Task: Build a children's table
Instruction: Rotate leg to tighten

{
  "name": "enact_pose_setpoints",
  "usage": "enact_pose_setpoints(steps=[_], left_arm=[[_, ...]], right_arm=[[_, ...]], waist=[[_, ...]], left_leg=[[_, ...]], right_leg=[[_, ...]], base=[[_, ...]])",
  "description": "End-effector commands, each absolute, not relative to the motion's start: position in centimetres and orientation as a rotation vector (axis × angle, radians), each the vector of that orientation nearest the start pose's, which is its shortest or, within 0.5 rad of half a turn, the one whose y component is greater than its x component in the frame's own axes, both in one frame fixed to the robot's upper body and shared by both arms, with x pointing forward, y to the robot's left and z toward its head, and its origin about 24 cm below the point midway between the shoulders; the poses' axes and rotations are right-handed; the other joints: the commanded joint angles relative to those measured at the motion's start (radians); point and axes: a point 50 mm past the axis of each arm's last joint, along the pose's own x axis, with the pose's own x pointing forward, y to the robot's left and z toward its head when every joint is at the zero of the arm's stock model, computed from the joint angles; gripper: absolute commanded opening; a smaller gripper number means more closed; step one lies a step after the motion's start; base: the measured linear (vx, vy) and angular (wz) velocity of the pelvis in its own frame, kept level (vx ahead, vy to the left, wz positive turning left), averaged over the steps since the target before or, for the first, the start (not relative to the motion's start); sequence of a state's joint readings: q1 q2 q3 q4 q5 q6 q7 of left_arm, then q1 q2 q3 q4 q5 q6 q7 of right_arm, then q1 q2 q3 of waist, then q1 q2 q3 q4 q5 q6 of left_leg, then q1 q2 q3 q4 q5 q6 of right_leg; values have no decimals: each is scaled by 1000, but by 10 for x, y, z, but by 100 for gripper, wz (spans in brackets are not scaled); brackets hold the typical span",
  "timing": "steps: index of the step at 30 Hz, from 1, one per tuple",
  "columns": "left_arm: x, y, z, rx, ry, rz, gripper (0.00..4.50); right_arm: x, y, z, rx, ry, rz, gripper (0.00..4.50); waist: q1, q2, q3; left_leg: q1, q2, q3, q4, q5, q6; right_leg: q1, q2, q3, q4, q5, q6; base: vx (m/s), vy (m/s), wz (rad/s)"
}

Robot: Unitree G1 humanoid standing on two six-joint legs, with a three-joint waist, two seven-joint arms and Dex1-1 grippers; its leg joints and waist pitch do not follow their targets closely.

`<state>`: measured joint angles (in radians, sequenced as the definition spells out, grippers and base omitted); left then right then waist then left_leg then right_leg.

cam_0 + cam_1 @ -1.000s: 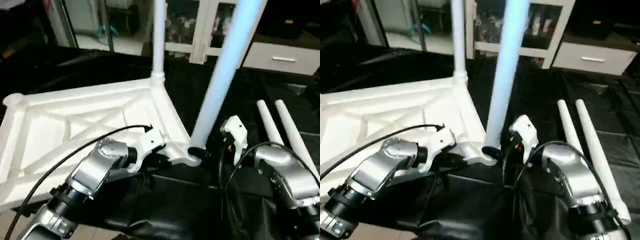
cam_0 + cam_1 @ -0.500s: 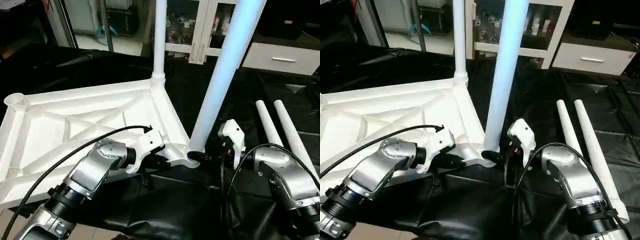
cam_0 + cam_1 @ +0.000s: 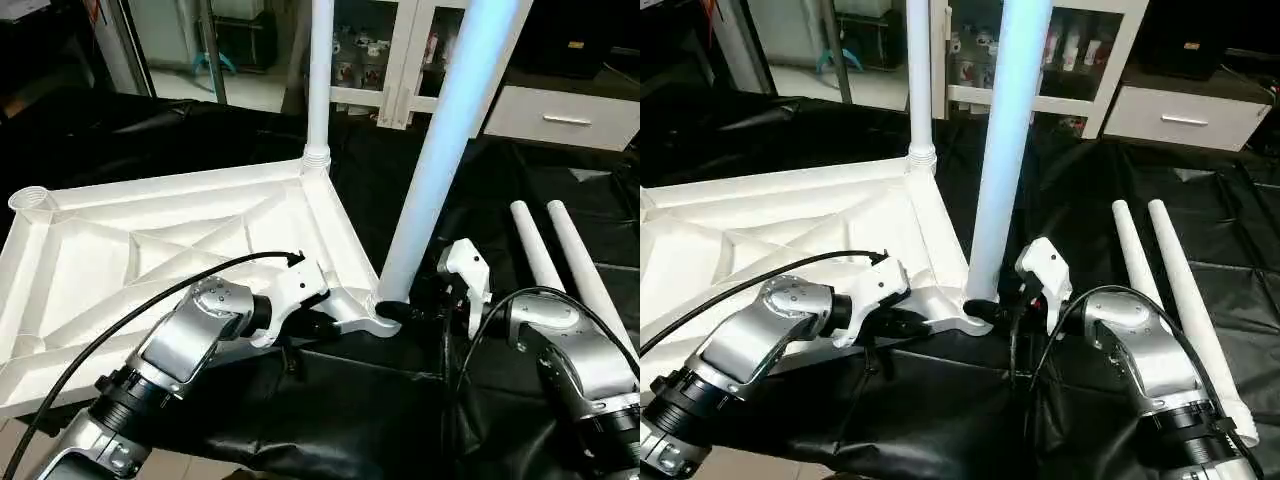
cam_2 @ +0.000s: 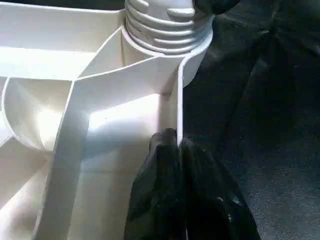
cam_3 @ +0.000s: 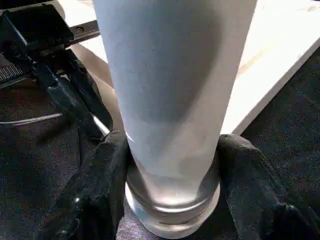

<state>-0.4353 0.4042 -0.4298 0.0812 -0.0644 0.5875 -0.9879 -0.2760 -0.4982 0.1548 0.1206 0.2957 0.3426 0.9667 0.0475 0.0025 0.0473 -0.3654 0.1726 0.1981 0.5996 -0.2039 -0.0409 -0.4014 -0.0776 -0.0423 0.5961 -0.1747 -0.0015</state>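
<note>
The right tool [image 5: 172, 190] has its two black fingers [image 5: 95, 195] set around the foot of the near leg [image 3: 440, 150], just above the corner socket; the left one presses the shaft, the other stands close beside it — a closing hold, by the look of it, for turning or pressing the leg home. The left tool [image 4: 177, 175] is pinched tight on the thin edge wall of the children's table [image 3: 150, 250], beside that corner, bracing it. The table lies upside down, ribs up, on the black-covered tabletop [image 3: 380, 400], with a far leg [image 3: 320, 70] upright in its socket and two spare legs [image 3: 560, 260] lying well to the right. To do this well, I judge the right tool should grip low and square, keep the leg plumb and twist without levering sideways — the left hold must not slip, or the whole top may skid.
</note>
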Motion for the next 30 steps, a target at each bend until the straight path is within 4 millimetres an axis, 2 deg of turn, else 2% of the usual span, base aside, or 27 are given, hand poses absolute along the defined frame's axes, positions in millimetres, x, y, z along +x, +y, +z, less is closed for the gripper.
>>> enact_pose_setpoints(steps=[1,6,8,10,11,12,13,15,16,19,20,21,22,23,24,25,26,27,28,29,30], left_arm=[[268,100,41,343,664,-1264,0],[271,100,41,325,650,-1243,0],[273,98,41,314,642,-1230,0],[277,96,42,302,631,-1201,0],[281,94,42,291,622,-1177,0],[281,94,42,291,622,-1177,0],[288,89,42,272,607,-1134,0],[297,81,42,243,588,-1077,0],[297,81,42,243,588,-1077,0],[311,70,43,229,563,-985,0],[314,67,43,229,559,-958,0],[314,67,43,229,559,-958,0],[318,66,43,228,559,-929,0],[318,66,43,228,559,-929,0],[323,64,43,242,553,-878,0],[323,64,43,242,553,-878,0],[330,62,44,270,540,-820,0],[334,60,45,291,529,-783,0],[334,60,45,291,529,-783,0],[336,59,45,294,522,-771,0],[337,57,45,296,515,-764,0]], right_arm=[[271,-167,54,-128,396,1097,237],[275,-168,46,-81,397,995,222],[278,-169,42,-65,402,937,222],[281,-169,36,-44,409,868,215],[283,-167,31,-24,417,811,214],[283,-167,31,-24,417,811,214],[285,-162,24,11,427,737,213],[287,-151,17,51,432,653,211],[287,-151,17,51,432,653,211],[293,-135,7,66,453,502,210],[295,-132,5,63,458,450,210],[295,-132,5,63,458,450,210],[298,-129,3,65,464,399,209],[298,-129,3,65,464,399,209],[302,-125,1,72,478,310,209],[302,-125,1,72,478,310,209],[308,-121,-1,87,487,183,208],[311,-118,-1,95,496,100,208],[311,-118,-1,95,496,100,207],[312,-115,-2,101,501,57,207],[314,-112,-1,108,500,23,207]], waist=[[4,-5,-60],[0,-4,-58],[-3,-6,-55],[-12,-5,-46],[-17,-7,-42],[-19,-7,-42],[-23,-8,-41],[-25,-5,-42],[-25,-5,-42],[-30,-3,-43],[-33,6,-42],[-37,3,-43],[-41,6,-40],[-44,10,-39],[-54,18,-36],[-54,18,-36],[-60,18,-35],[-72,21,-35],[-74,24,-33],[-73,42,-30],[-77,40,-25]], left_leg=[[11,56,-25,-69,-141,61],[12,56,-26,-72,-166,47],[12,56,-28,-75,-199,35],[15,53,-30,-81,-283,10],[22,51,-33,-82,-336,-7],[23,51,-37,-83,-354,-16],[24,51,-41,-85,-381,-23],[36,46,-42,-83,-412,-37],[36,46,-42,-83,-412,-37],[36,46,-50,-89,-449,-47],[36,46,-55,-93,-471,-57],[36,47,-59,-95,-497,-60],[36,46,-61,-98,-527,-60],[51,46,-63,-96,-572,-62],[52,46,-67,-98,-606,-61],[52,46,-67,-98,-606,-61],[47,46,-71,-104,-625,-67],[55,45,-78,-107,-670,-74],[57,47,-78,-111,-695,-74],[62,54,-79,-121,-739,-76],[59,56,-77,-130,-761,-79]], right_leg=[[47,-63,38,-58,-152,-258],[45,-63,38,-62,-186,-251],[46,-63,38,-66,-229,-241],[39,-64,36,-81,-363,-209],[33,-64,34,-92,-453,-182],[33,-66,33,-93,-485,-170],[33,-66,31,-99,-535,-144],[18,-65,30,-112,-588,-113],[18,-65,30,-112,-588,-113],[18,-65,21,-119,-611,-87],[19,-64,17,-120,-604,-83],[23,-64,10,-124,-597,-78],[20,-63,7,-128,-600,-75],[12,-62,0,-138,-608,-71],[13,-61,-8,-142,-586,-74],[13,-61,-8,-142,-586,-74],[17,-60,-16,-142,-569,-73],[21,-58,-35,-147,-574,-60],[25,-55,-43,-150,-569,-53],[35,-57,-54,-148,-528,-49],[33,-54,-57,-148,-515,-51]], base=[[0,0,0],[0,0,0],[0,0,0],[0,0,0],[0,0,0],[0,0,0],[-56,10,-5],[0,0,0],[0,0,0],[0,0,0],[0,0,0],[0,0,0],[-63,40,-8],[0,0,0],[0,0,0],[0,0,0],[0,0,0],[0,0,0],[0,0,0],[0,0,0],[0,0,0]])
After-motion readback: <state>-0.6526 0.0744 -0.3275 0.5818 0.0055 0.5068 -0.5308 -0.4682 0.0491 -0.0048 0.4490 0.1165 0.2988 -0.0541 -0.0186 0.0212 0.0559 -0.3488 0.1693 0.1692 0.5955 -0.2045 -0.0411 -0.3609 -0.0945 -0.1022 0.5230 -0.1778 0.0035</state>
